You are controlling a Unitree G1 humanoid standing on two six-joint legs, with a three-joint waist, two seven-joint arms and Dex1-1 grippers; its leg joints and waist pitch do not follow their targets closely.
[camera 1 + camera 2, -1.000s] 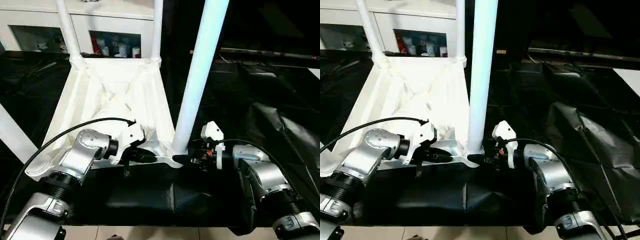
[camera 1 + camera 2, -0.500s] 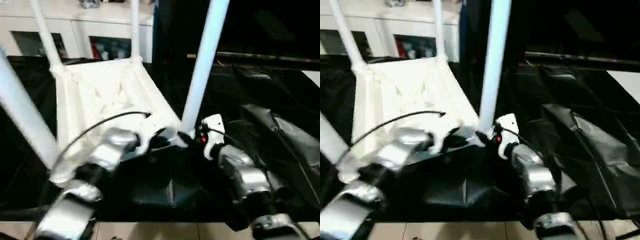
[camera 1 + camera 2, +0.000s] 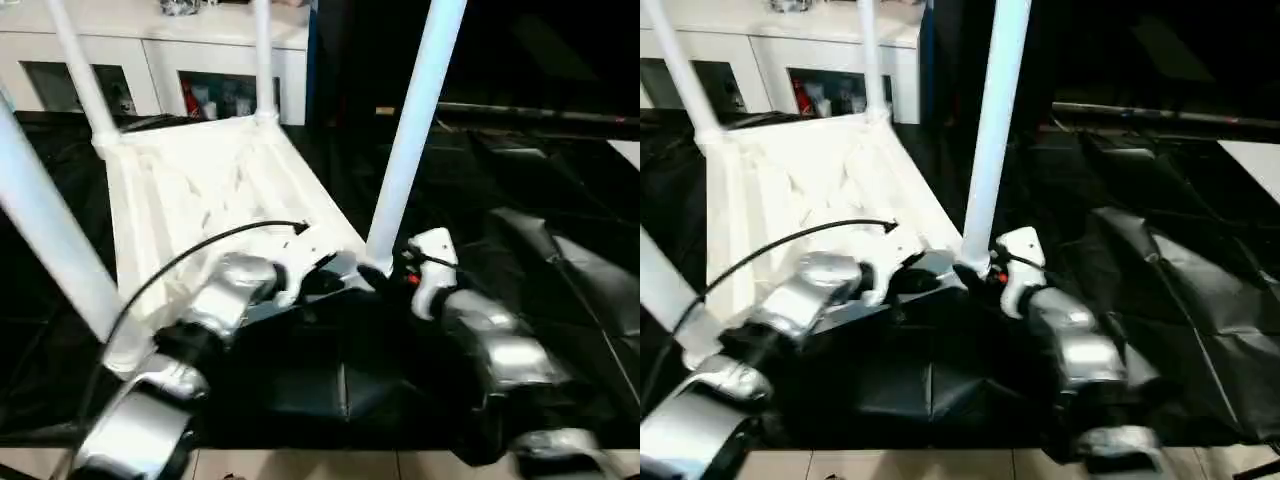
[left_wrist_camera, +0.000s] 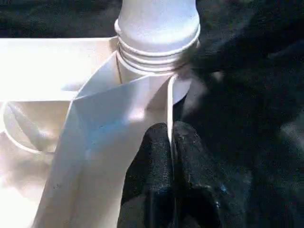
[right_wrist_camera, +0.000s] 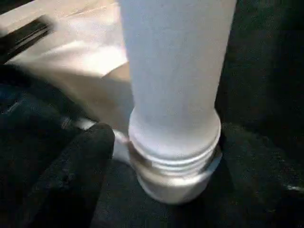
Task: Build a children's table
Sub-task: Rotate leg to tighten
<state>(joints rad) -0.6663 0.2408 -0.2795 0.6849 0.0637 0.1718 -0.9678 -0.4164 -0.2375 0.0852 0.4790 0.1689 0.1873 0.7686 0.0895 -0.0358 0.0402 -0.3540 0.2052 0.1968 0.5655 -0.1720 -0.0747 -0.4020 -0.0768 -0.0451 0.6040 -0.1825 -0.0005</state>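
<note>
The children's table lies upside down: its white ribbed tabletop (image 3: 200, 190) rests on the black cloth with white legs standing up from its corners. The near right leg (image 3: 410, 140) rises from its corner socket (image 5: 175, 175). In the left wrist view, my left gripper (image 4: 170, 137) is shut on the tabletop's thin rim just beside that socket. My right gripper (image 3: 380, 272) is at the base of the same leg, open. One black finger (image 5: 76, 171) stands beside the threaded collar. The near left leg (image 3: 45, 230) leans across the left side of the picture.
A white glass-door cabinet (image 3: 200, 60) stands behind the big black-draped table (image 3: 520, 170). Crumpled black cloth (image 3: 585, 290) piles up on the right. A cable (image 3: 180, 265) arcs over my left forearm. The table's front edge (image 3: 330, 445) is close to me, with floor below.
The tabletop has swung round: its far end went left and the near right corner moved away from me. Both arms went along with that corner.
</note>
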